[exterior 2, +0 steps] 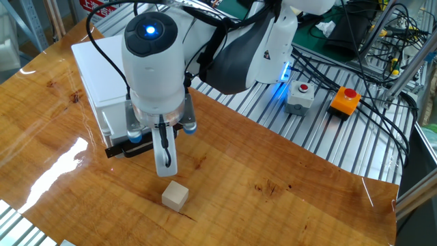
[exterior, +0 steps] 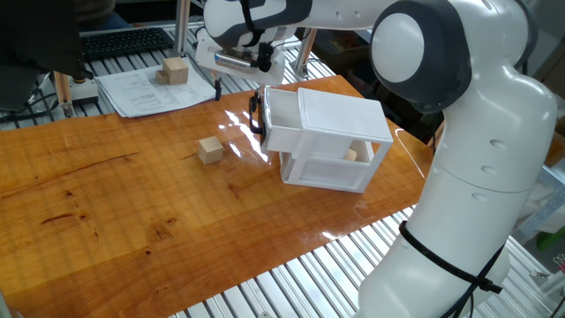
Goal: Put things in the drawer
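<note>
The empty gripper [exterior 2: 166, 158] (jaws fully open) hovers above the cube [exterior 2: 175, 196] beside the open drawer [exterior: 281, 113]; descending off-centre could knock the cube away.

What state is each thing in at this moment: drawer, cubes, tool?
drawer: pulled partly out of the white cabinet, nothing seen in the part that shows.
tool: raised off the table, holding nothing; fully open.
cube on the table: loose, in front of the drawer.
cube inside the cabinet: in the lower compartment.
cube on the papers: resting there, away from the arm.
</note>
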`<state>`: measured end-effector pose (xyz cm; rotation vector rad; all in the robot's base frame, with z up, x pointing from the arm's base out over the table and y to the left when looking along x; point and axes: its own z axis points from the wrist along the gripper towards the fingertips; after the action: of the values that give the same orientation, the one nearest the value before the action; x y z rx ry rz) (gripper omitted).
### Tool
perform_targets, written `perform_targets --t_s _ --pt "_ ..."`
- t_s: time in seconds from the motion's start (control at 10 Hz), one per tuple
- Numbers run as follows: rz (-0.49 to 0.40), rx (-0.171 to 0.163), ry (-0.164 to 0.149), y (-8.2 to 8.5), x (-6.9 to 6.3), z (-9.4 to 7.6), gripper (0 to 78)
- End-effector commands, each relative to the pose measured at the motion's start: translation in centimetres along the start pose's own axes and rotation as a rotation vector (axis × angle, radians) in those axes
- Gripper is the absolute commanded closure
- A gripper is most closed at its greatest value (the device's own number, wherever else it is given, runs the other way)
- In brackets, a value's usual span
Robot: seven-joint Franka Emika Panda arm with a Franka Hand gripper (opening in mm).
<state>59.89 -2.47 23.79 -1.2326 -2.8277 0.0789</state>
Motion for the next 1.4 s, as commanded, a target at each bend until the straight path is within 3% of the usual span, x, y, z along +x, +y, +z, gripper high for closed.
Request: perform_targets --t_s 0.1,0.8,1.3,1.4 --pt "0.197 -0.011 -0.001 0.3 1.0 -0.6 0.1" --pt "0.313 -0.016 -0.002 0.7 2.3 -0.5 0.1" --pt "0.401 -0.032 0.008 0.6 2.4 -0.5 0.1" --pt "0.439 -0.048 0.012 0.6 2.4 -0.5 0.1"
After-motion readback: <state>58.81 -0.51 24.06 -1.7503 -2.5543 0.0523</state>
